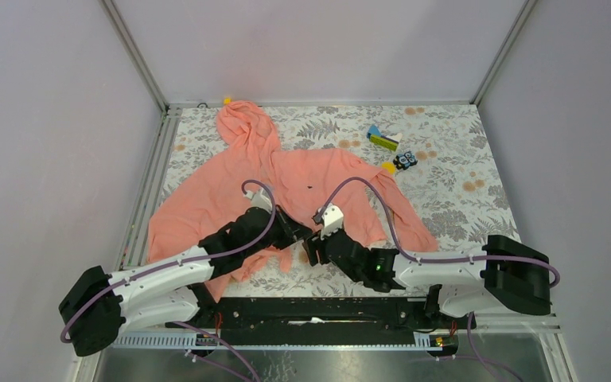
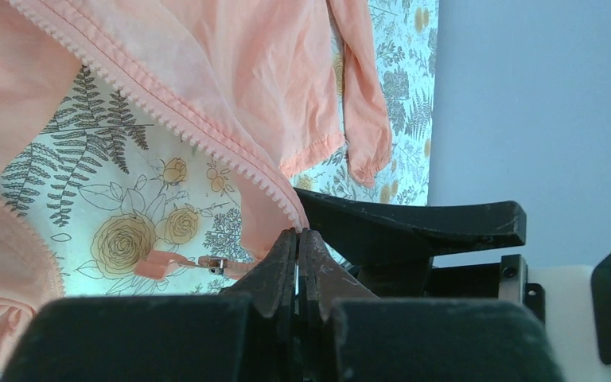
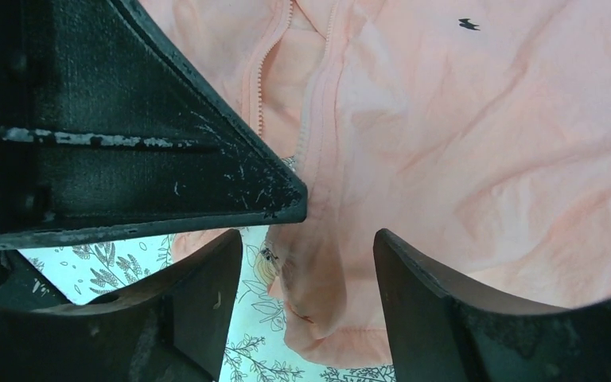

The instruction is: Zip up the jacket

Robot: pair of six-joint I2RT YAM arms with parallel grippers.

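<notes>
One big pink jacket (image 1: 302, 179) lies flat and unzipped on the flowery table (image 1: 461, 207), with its hood at the far edge. The left fingers (image 2: 297, 247) are pinched together on the zipper edge at the bottom, near the little pink zipper pull (image 2: 171, 263). The right fingers (image 3: 414, 278) are spread apart over the bottom hem close by.

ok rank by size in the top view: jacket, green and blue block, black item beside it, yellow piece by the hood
1. jacket
2. green and blue block
3. black item, only slightly smaller
4. yellow piece by the hood
</notes>
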